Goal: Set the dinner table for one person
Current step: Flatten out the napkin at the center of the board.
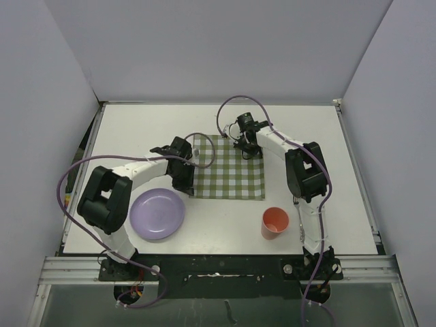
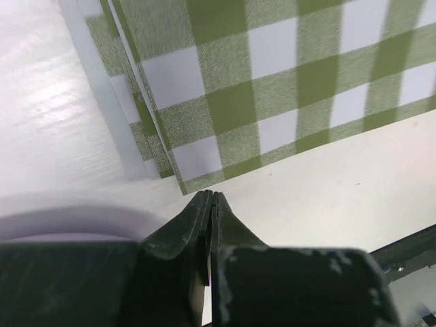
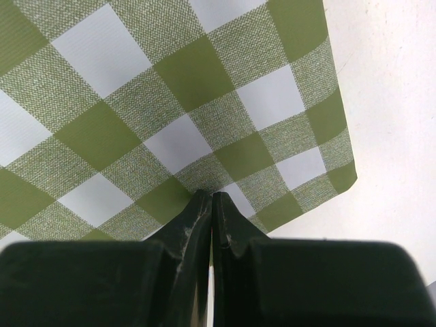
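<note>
The bench (image 1: 136,129) forms the whole floor of the walled cell. It carries the checked cloth (image 1: 228,174) at its middle, a lilac plate (image 1: 157,213) near the front left and an orange cup (image 1: 275,222) near the front right, both off the cloth. The left tool (image 2: 211,197) is pinched fully together with nothing between its tips, hovering by the cloth's near left corner. The right tool (image 3: 210,196) is likewise closed, its tips over the cloth near the far right corner; whether they nip fabric cannot be told. The main risk probably lies in the cloth: its left edge shows stacked layers, so a closed tip dragging across could ruck or skew it. A low sweep by the left arm could also knock the plate just beside it, and a plate set on a wrinkle would rock.
</note>
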Robot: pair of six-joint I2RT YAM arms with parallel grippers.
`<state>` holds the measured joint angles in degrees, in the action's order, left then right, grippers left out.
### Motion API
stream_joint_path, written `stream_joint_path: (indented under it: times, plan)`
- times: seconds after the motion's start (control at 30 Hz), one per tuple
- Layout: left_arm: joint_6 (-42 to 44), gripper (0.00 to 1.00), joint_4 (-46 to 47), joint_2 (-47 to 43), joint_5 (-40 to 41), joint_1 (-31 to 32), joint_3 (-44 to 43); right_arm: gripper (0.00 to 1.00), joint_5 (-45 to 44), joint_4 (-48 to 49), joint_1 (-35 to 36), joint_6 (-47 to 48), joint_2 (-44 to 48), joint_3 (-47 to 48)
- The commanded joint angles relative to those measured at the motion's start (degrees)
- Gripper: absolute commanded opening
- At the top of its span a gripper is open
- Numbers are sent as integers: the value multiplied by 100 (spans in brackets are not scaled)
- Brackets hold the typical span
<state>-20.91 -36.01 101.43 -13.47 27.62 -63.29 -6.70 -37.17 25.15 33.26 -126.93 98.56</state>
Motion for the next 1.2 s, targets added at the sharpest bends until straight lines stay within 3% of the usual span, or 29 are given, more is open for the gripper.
stream_joint_path:
  times: [0.0, 0.53, 1.17]
  plan:
    - [98, 0, 527, -669, 299, 16, -461, 0, -61, -60, 31, 45, 324, 93]
    - [8, 0, 874, 922, -18, 37, -732, 0, 10, -45, 20, 39, 370, 30]
    - [-101, 0, 587, 524, -36, 112, -271, 0, 178, -92, 62, -13, 330, -121]
